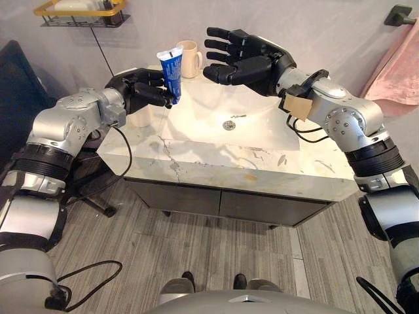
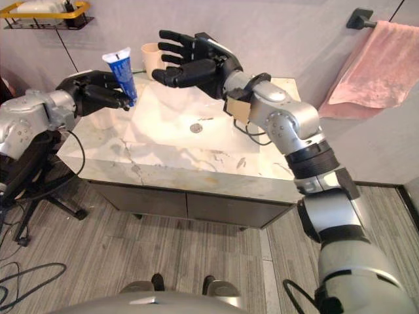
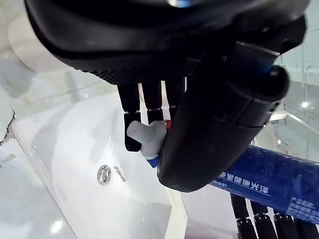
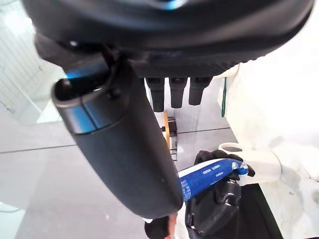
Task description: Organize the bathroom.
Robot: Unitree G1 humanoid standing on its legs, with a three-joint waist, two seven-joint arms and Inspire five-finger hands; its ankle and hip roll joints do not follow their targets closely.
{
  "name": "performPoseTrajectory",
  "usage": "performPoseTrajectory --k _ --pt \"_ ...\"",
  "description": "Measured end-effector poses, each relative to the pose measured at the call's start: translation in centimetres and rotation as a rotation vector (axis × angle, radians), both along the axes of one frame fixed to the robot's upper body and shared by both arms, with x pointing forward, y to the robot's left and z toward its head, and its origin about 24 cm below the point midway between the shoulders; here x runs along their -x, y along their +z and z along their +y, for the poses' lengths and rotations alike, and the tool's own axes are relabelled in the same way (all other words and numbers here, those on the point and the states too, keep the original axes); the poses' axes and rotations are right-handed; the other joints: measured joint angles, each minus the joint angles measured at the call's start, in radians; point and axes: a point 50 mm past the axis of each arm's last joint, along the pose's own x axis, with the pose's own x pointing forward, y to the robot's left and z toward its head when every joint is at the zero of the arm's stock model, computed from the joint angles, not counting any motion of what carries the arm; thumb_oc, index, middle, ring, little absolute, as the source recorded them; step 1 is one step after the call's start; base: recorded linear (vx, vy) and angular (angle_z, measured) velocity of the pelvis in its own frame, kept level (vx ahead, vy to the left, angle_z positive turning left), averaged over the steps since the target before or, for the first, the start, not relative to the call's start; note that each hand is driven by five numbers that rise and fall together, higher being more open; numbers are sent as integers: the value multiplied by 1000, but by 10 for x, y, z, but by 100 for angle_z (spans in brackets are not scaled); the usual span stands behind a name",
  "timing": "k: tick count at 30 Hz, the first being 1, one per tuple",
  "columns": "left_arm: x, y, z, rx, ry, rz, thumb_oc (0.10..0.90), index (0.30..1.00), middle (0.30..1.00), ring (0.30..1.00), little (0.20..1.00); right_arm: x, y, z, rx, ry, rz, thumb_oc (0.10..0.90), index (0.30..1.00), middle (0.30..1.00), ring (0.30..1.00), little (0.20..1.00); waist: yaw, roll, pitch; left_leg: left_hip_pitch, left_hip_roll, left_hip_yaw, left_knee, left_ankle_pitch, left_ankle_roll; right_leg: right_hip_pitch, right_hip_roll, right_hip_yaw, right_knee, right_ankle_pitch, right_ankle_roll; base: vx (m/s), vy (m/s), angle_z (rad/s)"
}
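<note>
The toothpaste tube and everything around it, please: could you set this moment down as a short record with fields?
toothpaste tube: blue, upright, cap end down, over the sink's left edge
left hand: fingers curled round the tube's lower end
right hand: open, raised over the sink, palm toward the tube, apart from it
sink: white basin set in a marble counter
mug: cream, behind the tube
towel: pink, hanging at right

Blue, cream and pink over pale marble.
I see a blue plastic toothpaste tube [image 1: 171,73] with white cap, a cream ceramic mug [image 1: 190,58], a white grey-veined marble countertop [image 1: 216,167], a pink cloth towel [image 2: 382,73], and a yellow-rimmed black wire shelf [image 1: 81,12].
</note>
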Motion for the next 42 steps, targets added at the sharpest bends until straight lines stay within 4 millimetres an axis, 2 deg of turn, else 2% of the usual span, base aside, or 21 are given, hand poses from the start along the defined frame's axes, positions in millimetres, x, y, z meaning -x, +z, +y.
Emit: performPoseTrajectory --k 11,21,32,42 --pt "-1 -3 -9 48 -46 14 400 300 300 300 300 3 9 0 6 46 -94 800 900 900 900 900 -8 3 -2 4 2 1 2 0 0 -2 2 8 3 0 0 4 0 -1" --pt "-3 -8 -21 72 -72 24 400 300 300 300 300 4 6 9 0 81 -90 800 900 900 900 900 -9 8 -6 7 1 1 2 0 0 0 1 12 3 1 0 0 0 0" --pt "-5 -16 -31 63 -92 49 400 300 300 300 300 4 5 10 1 85 -86 800 900 900 900 900 -12 10 -17 30 2 1 -11 0 0 15 7 18 -12 5 0 0 0 0" --pt "-5 -17 -30 60 -69 46 400 300 300 300 300 2 2 11 -39 103 -49 800 900 900 900 900 -33 10 -29 33 2 7 -16 0 0 19 7 29 -14 8 1 1 -1 -2"
